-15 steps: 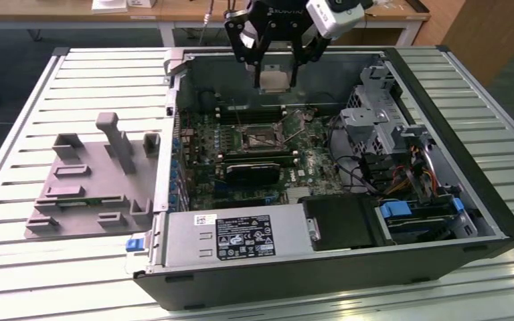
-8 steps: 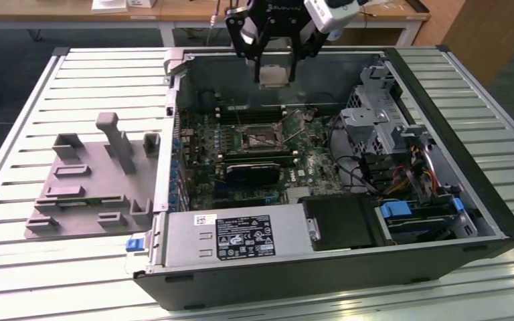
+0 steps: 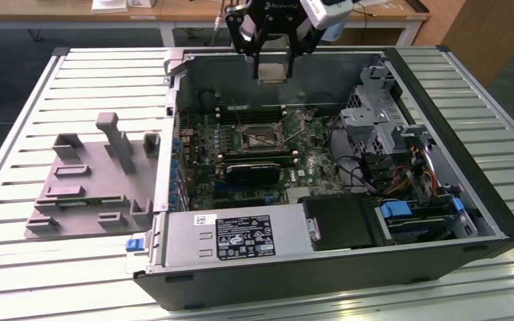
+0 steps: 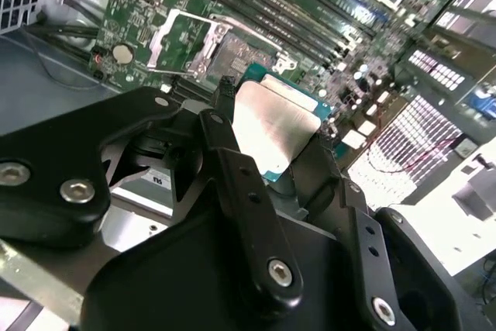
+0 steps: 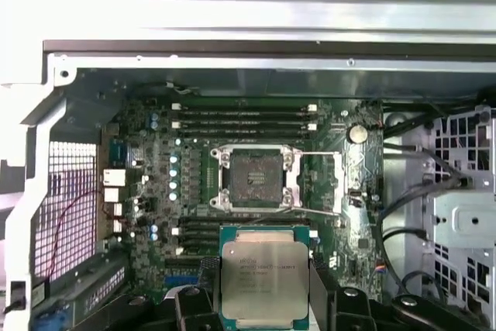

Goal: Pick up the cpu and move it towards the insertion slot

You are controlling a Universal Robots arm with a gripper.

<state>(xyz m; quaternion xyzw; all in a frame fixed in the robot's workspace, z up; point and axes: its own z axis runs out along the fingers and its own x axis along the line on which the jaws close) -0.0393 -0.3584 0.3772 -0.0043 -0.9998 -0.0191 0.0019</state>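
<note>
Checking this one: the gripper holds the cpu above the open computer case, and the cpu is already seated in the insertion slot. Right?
Not quite. The gripper holds the cpu above the case, but the first wrist view shows the insertion slot bare, apart from the cpu.

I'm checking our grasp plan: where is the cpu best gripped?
By two opposite edges of the cpu, coming from above its flat face. It is a thin square, so only the rim offers purchase. The end effector holds it that way above the insertion slot.
</note>
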